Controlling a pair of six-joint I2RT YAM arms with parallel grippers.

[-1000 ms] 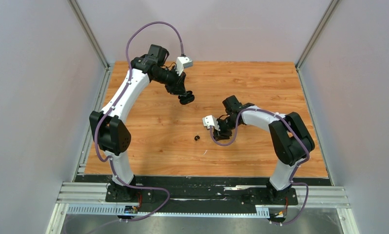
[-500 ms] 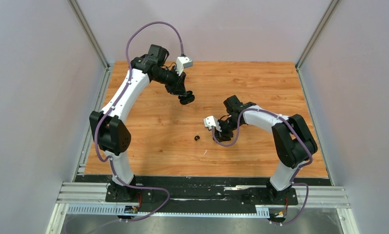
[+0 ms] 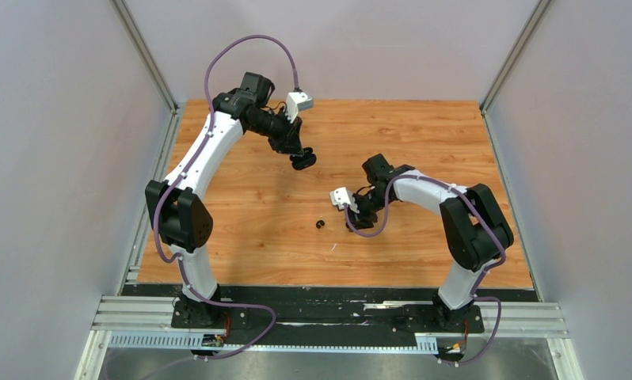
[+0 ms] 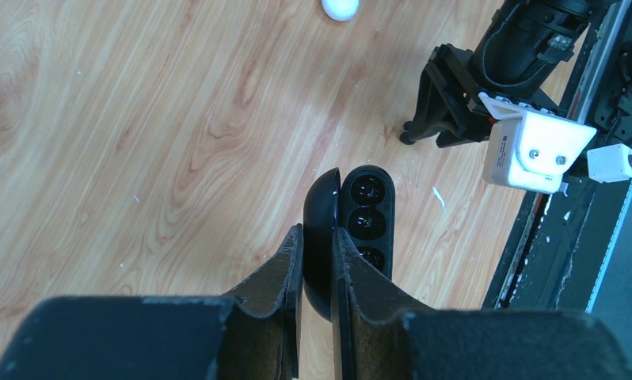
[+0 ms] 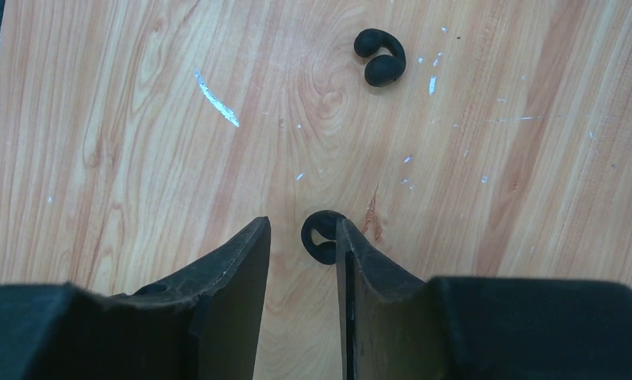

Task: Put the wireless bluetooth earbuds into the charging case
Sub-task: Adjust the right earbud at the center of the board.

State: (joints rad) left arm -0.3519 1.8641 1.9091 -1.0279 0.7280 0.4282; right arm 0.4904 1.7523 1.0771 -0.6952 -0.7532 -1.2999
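Right gripper (image 5: 301, 229) is lining up just above a black earbud (image 5: 319, 237), jaws apart, pickup imminent; left gripper (image 4: 316, 236) clamps the charging case (image 4: 368, 206).

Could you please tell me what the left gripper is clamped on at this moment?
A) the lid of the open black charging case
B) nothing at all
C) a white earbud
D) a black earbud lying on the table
A: in the left wrist view the left gripper pinches the lid of the open black charging case, whose wells face the camera beside the fingers.
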